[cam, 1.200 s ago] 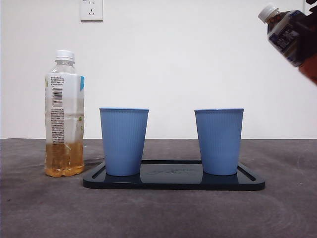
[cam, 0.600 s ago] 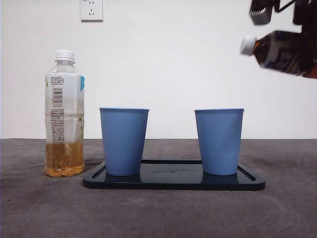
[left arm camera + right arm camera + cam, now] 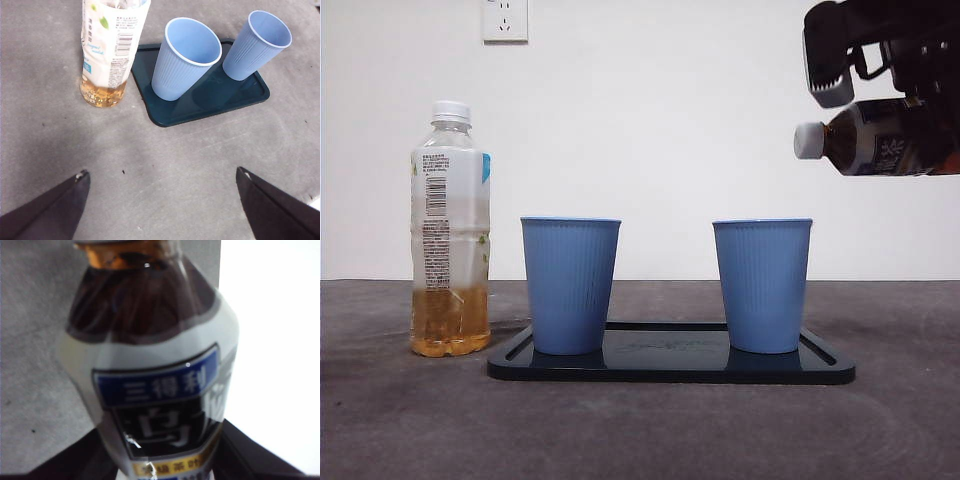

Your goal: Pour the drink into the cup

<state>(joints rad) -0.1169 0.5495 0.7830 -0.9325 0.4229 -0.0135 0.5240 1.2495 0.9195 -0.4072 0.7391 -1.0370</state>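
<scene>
Dark tea bottle (image 3: 880, 137) is seen in the front view at about two o'clock of the frame, lying nearly level with its white cap (image 3: 807, 140) on and pointing toward nine o'clock. It is carried high above the right-hand blue cup (image 3: 762, 285), the cap just above that cup's rim, with the black bulk of the arm above it. Both cups stand upright on the dark tray (image 3: 670, 365); the other blue cup (image 3: 570, 285) is at the tray's nine o'clock end, and a pale tea bottle (image 3: 450, 230), roughly a quarter full, stands on the table just beside the tray.

In the left wrist view the left gripper (image 3: 162, 200) is spread wide and holds nothing, waiting well apart from the cups.

In the right wrist view the right gripper (image 3: 160, 460) is clamped on the labelled body of the dark bottle, low on the label.

The bottle is judged fairly heavy with liquid, thin-walled and smooth, so it may dent or slip; a hold around the label's middle seems soundest. With the cap on, nothing can be poured yet.
</scene>
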